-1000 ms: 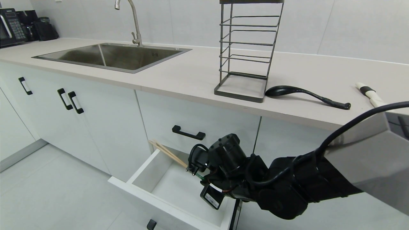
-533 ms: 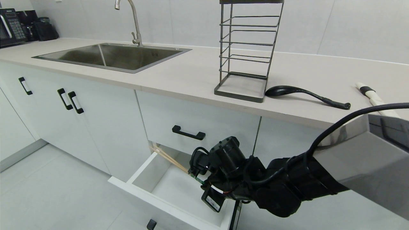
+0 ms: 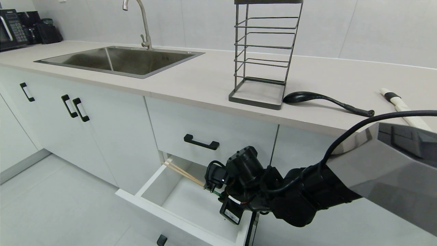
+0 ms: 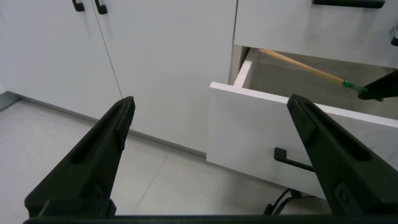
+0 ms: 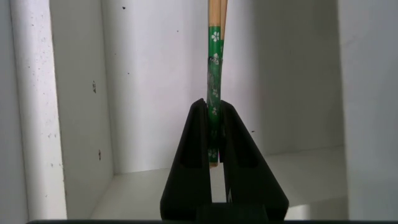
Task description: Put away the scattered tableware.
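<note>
My right gripper (image 3: 214,189) hangs over the open white drawer (image 3: 150,203) below the counter, shut on a pair of wooden chopsticks (image 3: 182,172) with green flowered ends. In the right wrist view the chopsticks (image 5: 216,56) are pinched between the black fingers (image 5: 198,155), pointing into the drawer's back corner. My left gripper (image 4: 211,155) is open, low in front of the cabinets, facing the drawer front (image 4: 280,152). A black ladle (image 3: 324,99) and a white-handled utensil (image 3: 397,102) lie on the counter at right.
A black wire rack (image 3: 264,54) stands on the beige counter (image 3: 205,78) beside the ladle. A steel sink (image 3: 116,61) with a tap sits at left. A closed drawer with a black handle (image 3: 201,142) is above the open one. Cabinet doors (image 3: 75,130) stand left.
My right arm has lowered a little and shifted right, bringing the chopsticks deeper and flatter into the drawer.
</note>
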